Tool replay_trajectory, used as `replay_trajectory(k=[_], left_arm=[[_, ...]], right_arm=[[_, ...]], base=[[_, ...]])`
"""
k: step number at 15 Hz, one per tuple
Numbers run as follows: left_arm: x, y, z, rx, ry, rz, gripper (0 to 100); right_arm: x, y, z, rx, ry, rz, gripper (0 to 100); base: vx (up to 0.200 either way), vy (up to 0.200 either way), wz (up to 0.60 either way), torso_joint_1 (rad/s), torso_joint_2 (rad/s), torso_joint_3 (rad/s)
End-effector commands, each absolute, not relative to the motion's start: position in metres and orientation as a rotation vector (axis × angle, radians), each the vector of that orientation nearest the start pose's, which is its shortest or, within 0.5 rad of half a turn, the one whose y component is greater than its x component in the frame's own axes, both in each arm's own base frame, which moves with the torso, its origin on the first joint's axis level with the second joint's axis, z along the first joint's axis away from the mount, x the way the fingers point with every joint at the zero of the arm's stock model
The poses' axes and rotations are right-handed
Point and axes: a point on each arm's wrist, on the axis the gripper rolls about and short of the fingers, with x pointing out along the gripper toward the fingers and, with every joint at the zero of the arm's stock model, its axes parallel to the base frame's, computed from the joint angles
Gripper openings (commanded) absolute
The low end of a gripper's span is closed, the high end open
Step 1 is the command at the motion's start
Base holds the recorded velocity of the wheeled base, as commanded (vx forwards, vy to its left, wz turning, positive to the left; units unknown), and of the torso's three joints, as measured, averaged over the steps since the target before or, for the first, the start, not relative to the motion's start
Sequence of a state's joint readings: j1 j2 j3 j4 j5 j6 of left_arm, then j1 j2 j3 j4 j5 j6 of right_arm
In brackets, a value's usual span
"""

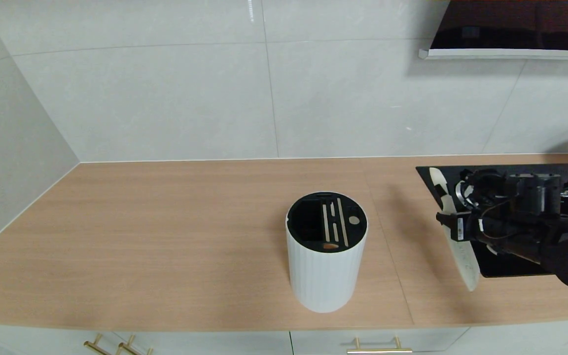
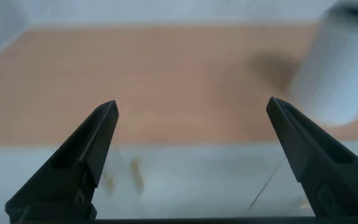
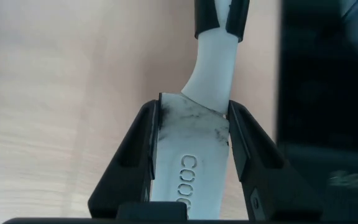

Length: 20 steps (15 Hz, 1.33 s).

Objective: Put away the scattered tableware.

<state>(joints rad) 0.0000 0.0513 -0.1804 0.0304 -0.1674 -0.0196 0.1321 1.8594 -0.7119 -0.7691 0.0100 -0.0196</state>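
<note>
Knife [image 1: 466, 261] [image 3: 197, 137]: white blade, well right of holder [image 1: 326, 266] [image 2: 340, 68], pinched across blade by right gripper [image 1: 454, 222] [image 3: 194, 109]. Cooktop [image 1: 503, 268] right of holder, under knife. Left gripper [image 2: 191, 112] near holder, fingers spread wide.

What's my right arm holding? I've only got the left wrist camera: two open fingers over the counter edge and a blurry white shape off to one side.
Observer: The right gripper is shut on a white knife, clamping the blade near the handle.
Operator: Where is that knife?
Observer: Along the left edge of the black cooktop, on the robot's right.
Operator: And the white shape?
Observer: A round white holder, upright on the wooden counter. Its dark top has narrow slots and one larger opening.
</note>
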Motion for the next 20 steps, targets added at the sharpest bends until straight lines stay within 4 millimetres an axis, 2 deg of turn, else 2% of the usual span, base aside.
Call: replay_trajectory(k=[1,3,5,6,7,10,12,14,20], left_arm=[[-0.006,-0.008,0.196,-0.036,0.046,-0.357,100],[0.049,-0.010,0.246,-0.058,0.149,-0.421,100],[0.106,-0.018,0.277,-0.083,0.216,-0.496,100],[0.122,-0.025,0.282,-0.116,0.237,-0.530,100],[0.158,-0.050,0.290,-0.266,0.260,-0.636,100],[0.214,-0.100,0.275,-0.470,0.247,-0.762,100],[0.229,-0.126,0.263,-0.534,0.267,-0.760,100],[0.233,-0.153,0.251,-0.550,0.290,-0.742,100],[0.234,-0.202,0.231,-0.543,0.288,-0.816,100]], right_arm=[[0.297,0.056,0.174,-0.043,0.240,0.181,0],[0.297,0.067,0.209,-0.042,0.179,0.201,0],[0.298,0.087,0.239,-0.024,0.121,0.259,0],[0.296,0.095,0.242,-0.009,0.123,0.280,0],[0.284,0.116,0.249,0.011,0.115,0.295,0],[0.241,0.143,0.260,0.032,0.086,0.364,0],[0.220,0.154,0.264,0.025,0.102,0.432,0],[0.209,0.159,0.259,0.034,0.143,0.469,0],[0.186,0.184,0.249,0.023,0.182,0.577,0]], base=[[0.000,0.000,0.00,0.000,0.00,0.000],[0.000,0.000,0.00,0.000,0.00,0.000],[0.000,0.000,0.00,0.000,0.00,0.000],[0.000,0.000,0.00,0.000,0.00,0.000],[0.000,0.000,0.00,0.000,0.00,0.000],[0.000,0.000,0.00,0.000,0.00,0.000],[0.000,0.000,0.00,0.000,0.00,0.000],[0.000,0.000,0.00,0.000,0.00,0.000],[0.000,0.000,0.00,0.000,0.00,0.000]])
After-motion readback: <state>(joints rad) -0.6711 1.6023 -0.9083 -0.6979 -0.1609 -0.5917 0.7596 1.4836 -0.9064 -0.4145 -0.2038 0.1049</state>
